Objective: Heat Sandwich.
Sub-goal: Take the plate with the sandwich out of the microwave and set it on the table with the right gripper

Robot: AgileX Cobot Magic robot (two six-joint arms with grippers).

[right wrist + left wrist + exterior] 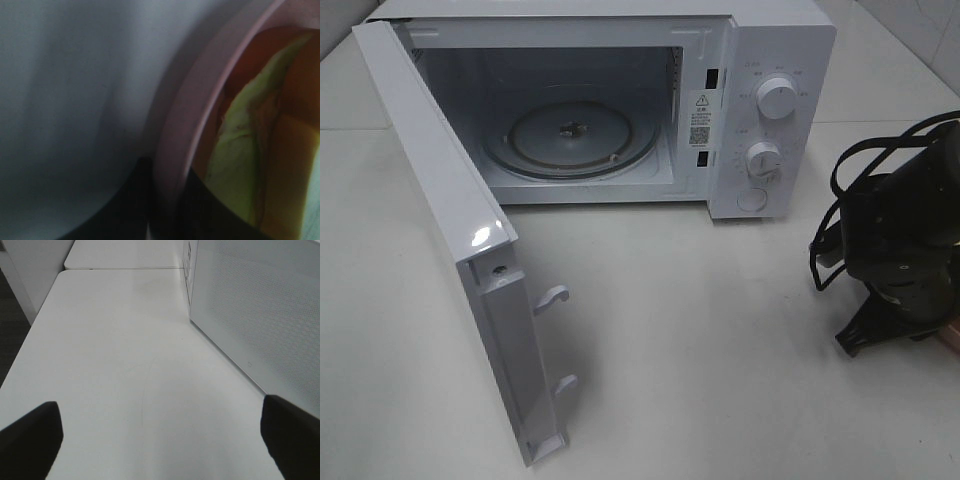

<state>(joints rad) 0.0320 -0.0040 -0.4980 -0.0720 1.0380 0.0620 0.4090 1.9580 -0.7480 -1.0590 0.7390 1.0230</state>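
The sandwich point(240, 165) sits on a pink plate point(190, 125) at the near right edge of the table point(700, 330). It looks soft and light, and would squash or fall apart if pinched. So the plate rim is the best place to hold. The right gripper point(165, 210) is closed on that rim. The left gripper point(160, 440) is wide open and holds nothing. Farther back and left, the microwave point(760, 110) stands with its door point(450, 230) open.
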